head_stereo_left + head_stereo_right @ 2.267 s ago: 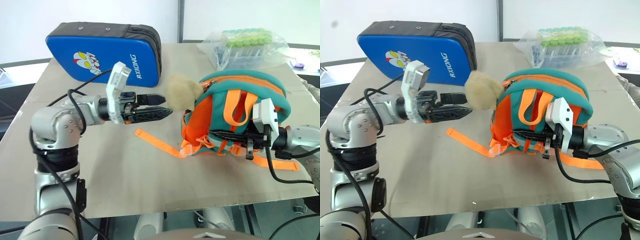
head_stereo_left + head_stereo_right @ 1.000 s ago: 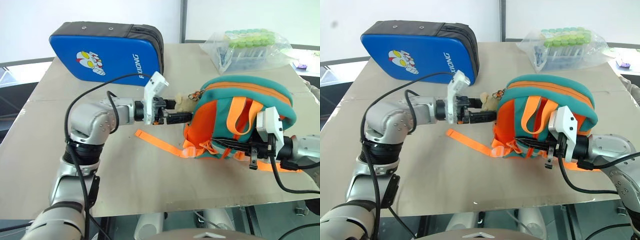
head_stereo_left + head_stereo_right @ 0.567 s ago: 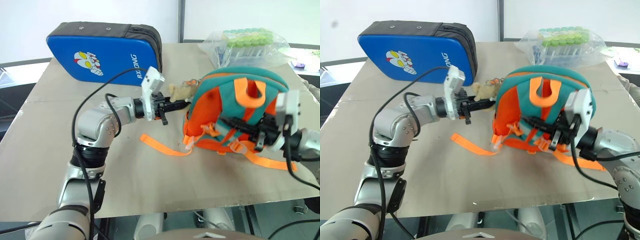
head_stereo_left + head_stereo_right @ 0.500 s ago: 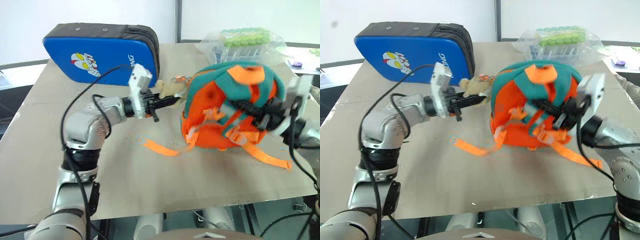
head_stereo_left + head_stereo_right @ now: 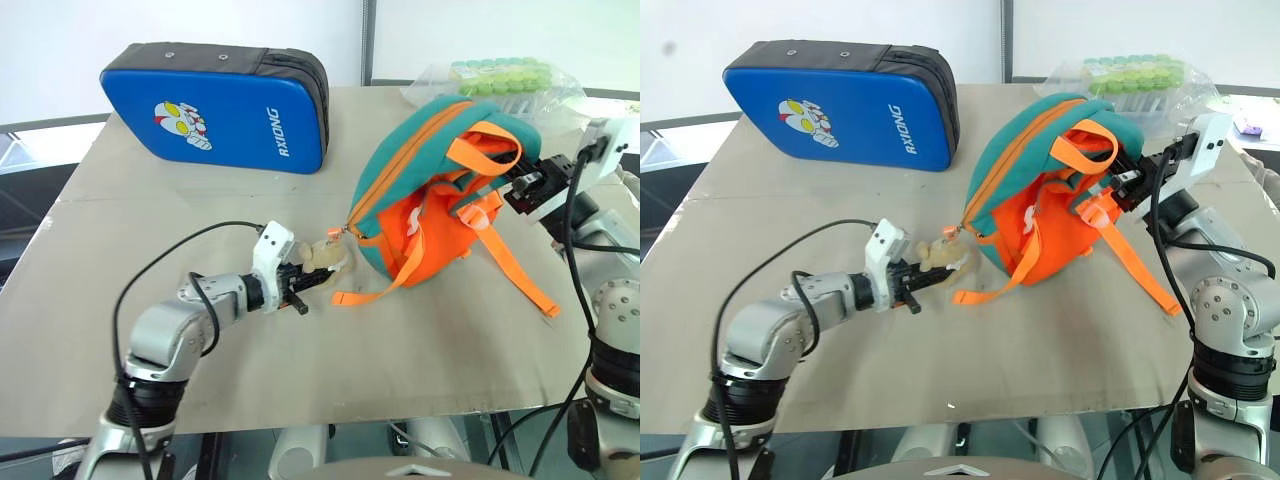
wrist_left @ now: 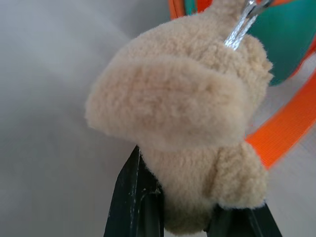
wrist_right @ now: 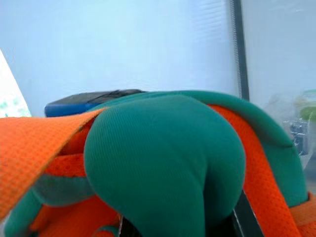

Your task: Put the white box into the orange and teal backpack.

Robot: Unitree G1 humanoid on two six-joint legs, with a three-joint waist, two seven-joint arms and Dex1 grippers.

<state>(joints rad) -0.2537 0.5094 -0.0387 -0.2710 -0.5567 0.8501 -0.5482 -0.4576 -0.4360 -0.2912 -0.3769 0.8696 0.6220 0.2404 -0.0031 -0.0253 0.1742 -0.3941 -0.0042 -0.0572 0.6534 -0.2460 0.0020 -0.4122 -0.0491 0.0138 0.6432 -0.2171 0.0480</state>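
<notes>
The beige tabletop [image 5: 250, 380] carries a big blue padded case [image 5: 215, 105] at the back and a clear bag of tubes [image 5: 495, 80] far right. In the middle, the orange and teal backpack [image 5: 420, 190] is tipped up on its side, straps dangling. It looks soft and floppy, so I'd guess it sags and swings rather than holding shape. The padded top and the strap webbing seem like the sane places to grab.

The right end effector [image 5: 1127, 178] is clamped on the backpack's top, around the loop and straps, holding that end off the surface. The left end effector [image 5: 312, 280] sits low by the tabletop, pinching the tan plush charm [image 6: 182, 138], squishy stuff that compresses easily.

Can't spot the white box anywhere.
</notes>
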